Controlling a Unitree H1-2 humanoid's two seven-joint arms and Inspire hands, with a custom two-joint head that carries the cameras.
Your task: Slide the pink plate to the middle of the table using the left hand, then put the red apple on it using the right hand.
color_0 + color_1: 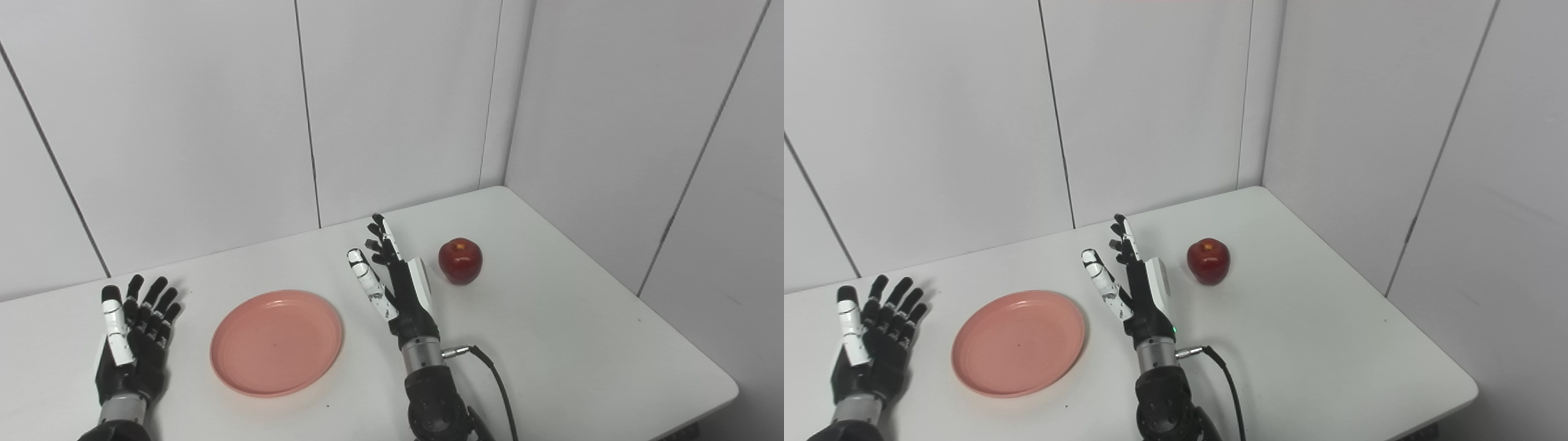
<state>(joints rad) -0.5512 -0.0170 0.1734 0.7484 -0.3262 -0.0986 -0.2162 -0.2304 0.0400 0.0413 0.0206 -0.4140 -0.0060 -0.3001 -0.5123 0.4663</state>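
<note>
The pink plate (276, 342) lies flat on the white table (551, 343), left of the table's middle. The red apple (460, 260) stands upright on the table to the right of my right hand. My left hand (131, 340) is open and empty, palm up, to the left of the plate and apart from it. My right hand (392, 285) is open and empty, fingers pointing away, between the plate and the apple, touching neither.
White wall panels close off the back and the right side and meet in a corner behind the apple. A black cable (490, 373) runs from my right wrist toward the table's front edge. The table's right corner (729, 386) is rounded.
</note>
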